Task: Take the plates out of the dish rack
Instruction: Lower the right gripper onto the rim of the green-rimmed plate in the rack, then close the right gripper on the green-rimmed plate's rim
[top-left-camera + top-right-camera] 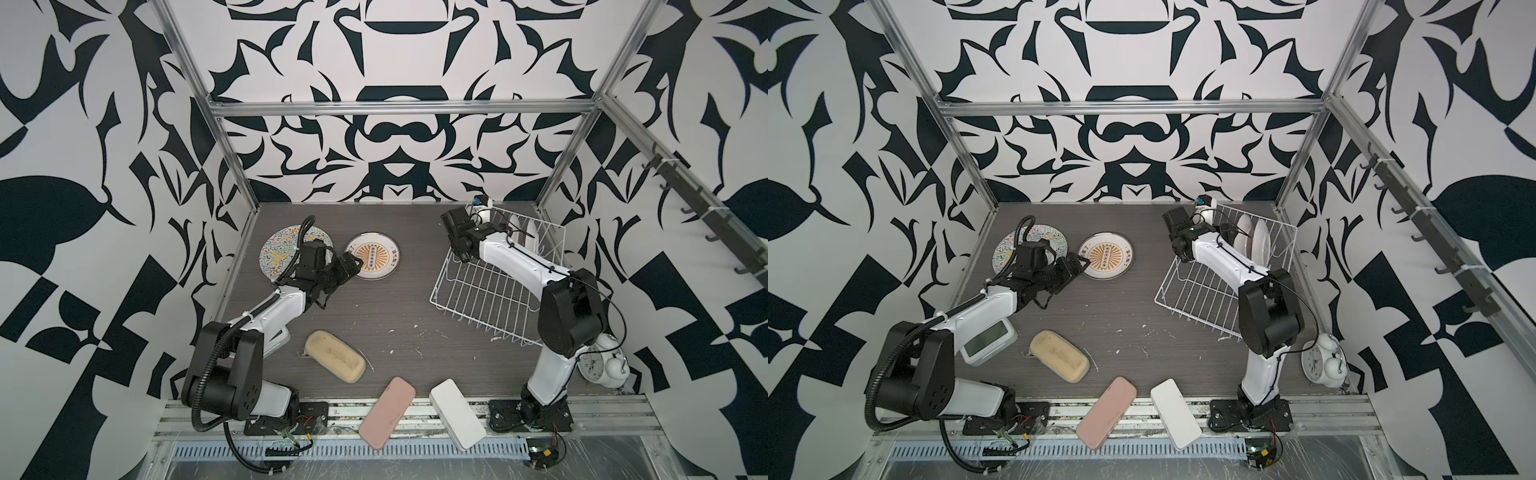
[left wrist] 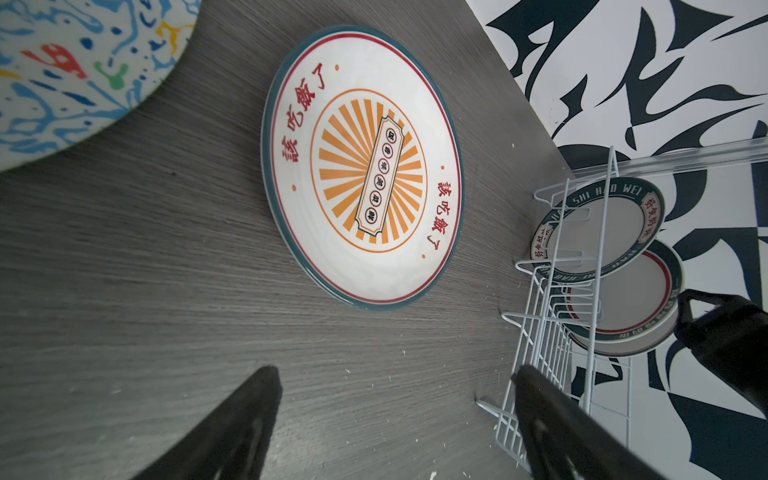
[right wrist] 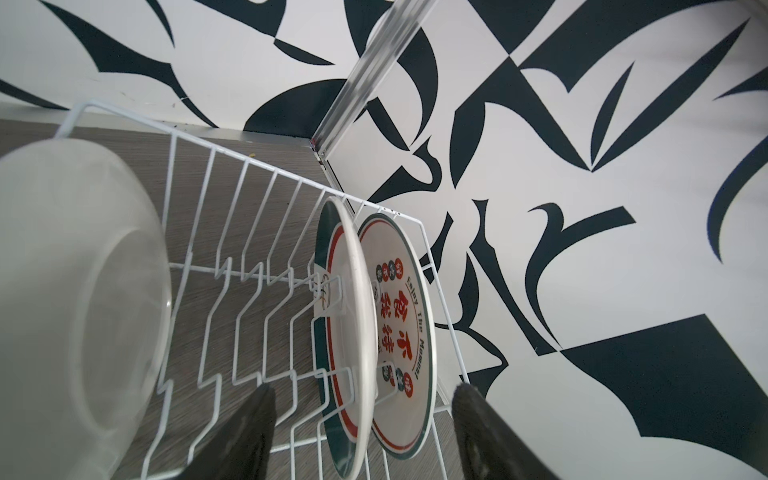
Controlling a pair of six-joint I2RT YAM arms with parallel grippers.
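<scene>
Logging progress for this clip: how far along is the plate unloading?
Done: squiggle plate and sunburst plate lie flat on the table, left tool open and empty beside them. In hand: right tool, open, reaches into the dish rack toward the green-red rim plate; nothing gripped. Remaining: that plate, the red-character plate, and perhaps a blurred white round thing nearby.

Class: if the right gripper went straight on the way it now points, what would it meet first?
Probably the upright green-and-red-rimmed plate in the dish rack, between the open jaws of the right gripper; depth is unclear.
</scene>
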